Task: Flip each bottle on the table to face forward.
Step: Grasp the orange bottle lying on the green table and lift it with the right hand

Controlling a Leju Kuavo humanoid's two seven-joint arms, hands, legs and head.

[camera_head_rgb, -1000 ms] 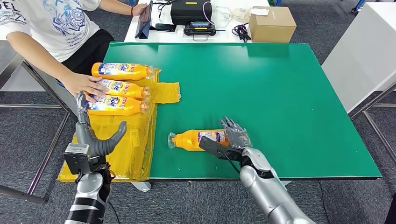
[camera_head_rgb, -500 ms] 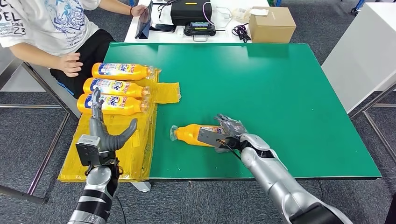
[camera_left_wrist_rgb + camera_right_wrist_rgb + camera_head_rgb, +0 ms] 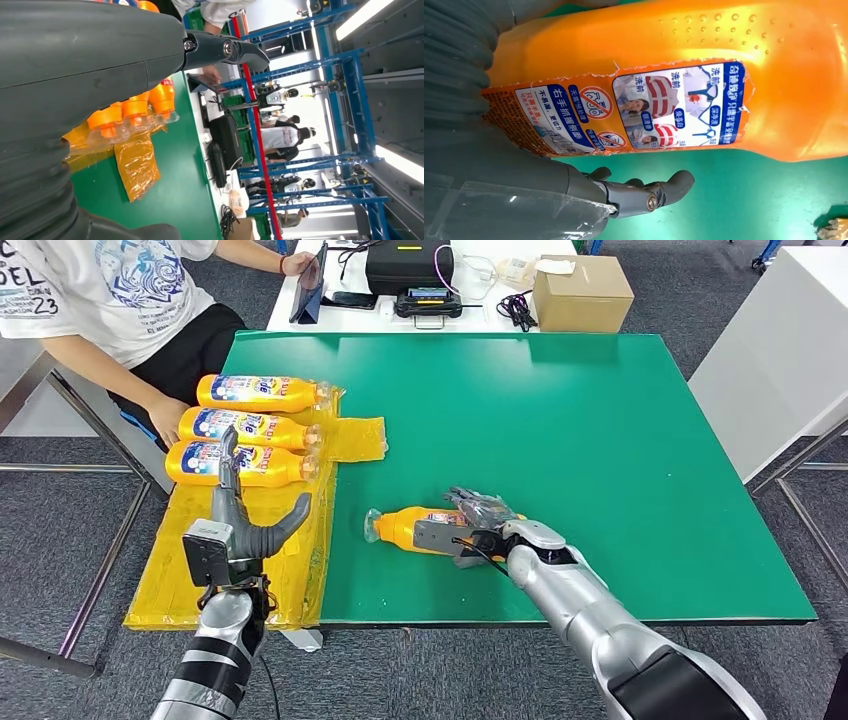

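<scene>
The flat green table (image 3: 620, 440) carries 1 orange plastic bottle (image 3: 405, 528) at 6 o'clock and crinkled yellow plastic sheeting (image 3: 356, 437) at 9 o'clock.

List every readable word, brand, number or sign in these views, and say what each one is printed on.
"Tide" on the front labels of the three orange bottles lying on the yellow sheet.
"23" on the person's white T-shirt; letters above it are cut off.
"右手抓握侧面" on the back label of the bottle held by the right hand; "洗前" beside its pictures.
Two red prohibition signs on that label; their small print is too small to read.
</scene>
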